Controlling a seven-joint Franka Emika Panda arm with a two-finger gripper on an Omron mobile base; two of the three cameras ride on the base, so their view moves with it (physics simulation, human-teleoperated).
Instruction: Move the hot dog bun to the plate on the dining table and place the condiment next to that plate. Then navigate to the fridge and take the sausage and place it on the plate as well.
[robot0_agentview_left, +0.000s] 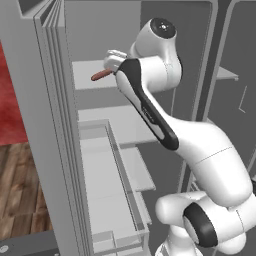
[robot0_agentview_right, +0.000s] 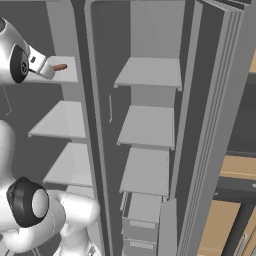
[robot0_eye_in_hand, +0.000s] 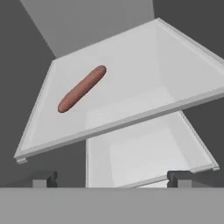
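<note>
The fridge (robot0_agentview_left: 50, 130) stands open in front of me, showing its pale grey shelves. A thin reddish-brown sausage (robot0_eye_in_hand: 82, 89) lies alone on an upper shelf (robot0_eye_in_hand: 144, 74), towards its left side. That sausage (robot0_agentview_left: 99, 75) shows just left of my hand in the left base view, and just right of it as the sausage (robot0_agentview_right: 59, 67) in the right base view. My gripper (robot0_eye_in_hand: 111, 177) is open and holds nothing. It hovers off the shelf's front edge, short of the sausage. The hot dog bun, plate, condiment and dining table are out of view.
More bare shelves (robot0_agentview_right: 147, 125) step down below, with a clear drawer (robot0_agentview_left: 112, 180) in the lower left compartment. The open fridge doors (robot0_agentview_right: 215, 125) flank the arm on both sides. Wood flooring (robot0_agentview_left: 17, 190) lies to the left.
</note>
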